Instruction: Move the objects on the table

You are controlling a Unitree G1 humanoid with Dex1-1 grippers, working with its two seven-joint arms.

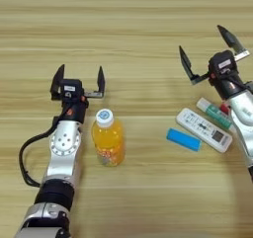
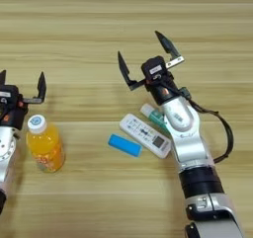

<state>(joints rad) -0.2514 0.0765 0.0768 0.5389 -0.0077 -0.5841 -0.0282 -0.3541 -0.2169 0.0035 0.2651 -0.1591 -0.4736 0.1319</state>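
An orange-juice bottle (image 1: pixel 107 138) with a white cap stands on the wooden table (image 1: pixel 128 29), just right of my left forearm. My left gripper (image 1: pixel 79 78) is open above and behind it, holding nothing. A flat blue block (image 1: pixel 183 139) lies beside a white remote control (image 1: pixel 204 129), and a white-and-green tube (image 1: pixel 213 112) lies partly under my right arm. A bit of red (image 1: pixel 225 108) shows at the arm's edge. My right gripper (image 2: pixel 146 53) stands wide open beyond these things, empty.
Both silver arms reach in from the near edge, the left (image 1: pixel 62 158) along the bottle, the right (image 2: pixel 190 148) over the tube. A black cable loops beside each forearm.
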